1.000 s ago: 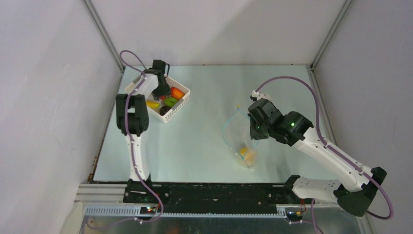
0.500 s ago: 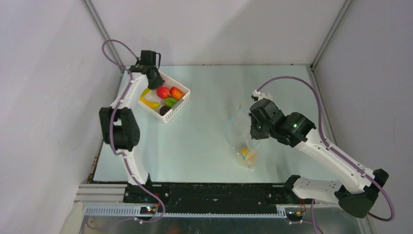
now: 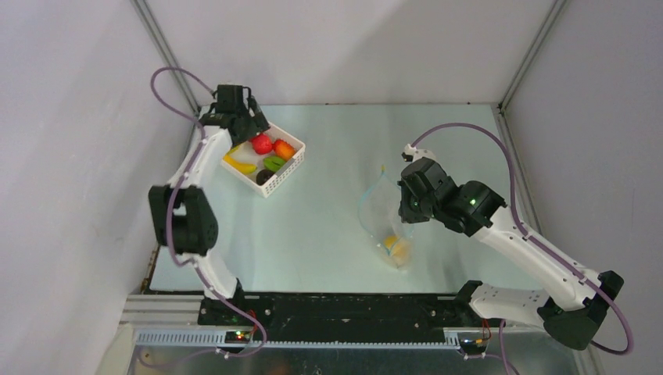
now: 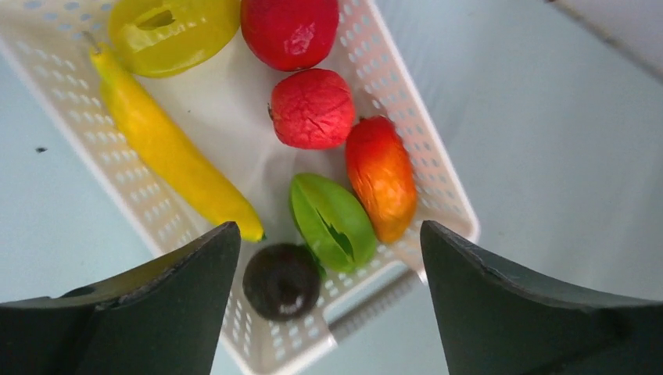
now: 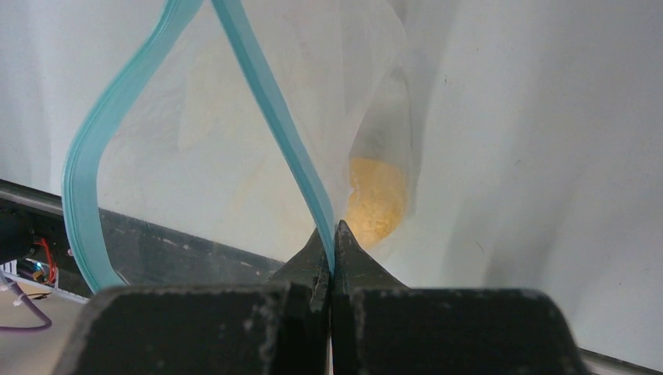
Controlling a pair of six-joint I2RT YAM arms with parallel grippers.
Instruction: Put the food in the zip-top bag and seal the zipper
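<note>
While the left hand (image 4: 326, 232) hangs over the white slotted basket (image 4: 439, 178) with its two dark fingers (image 4: 156, 312) spread wide and nothing gripped between them, most of the food lies loose in that basket at the far left of the pale surface (image 3: 336, 148). Seen from the left wrist, a long yellow piece (image 4: 176, 156) runs along one side, with a round yellow slice (image 4: 172, 23) and a glossy red fruit (image 4: 289, 27) at the far end. A wrinkled red fruit (image 4: 311, 108) sits in the middle, touching an orange-red piece (image 4: 381, 187), and a green piece (image 4: 332, 223) lies just beside that. A dark purple piece (image 4: 280, 280) rests in the nearest corner, against the green one. Well apart from the basket, right of centre on the surface, lies the zip-top bag (image 3: 383, 211), its mouth turned away from the arm bases and gaping in a wide loop. The right hand (image 5: 330, 234) is pressed together on one lip of the light blue zipper (image 5: 266, 101), pinching the strip between its fingertips, while the other lip bows out to the side. One yellow-orange piece (image 5: 377, 199) lies inside the bag at its closed near end.
</note>
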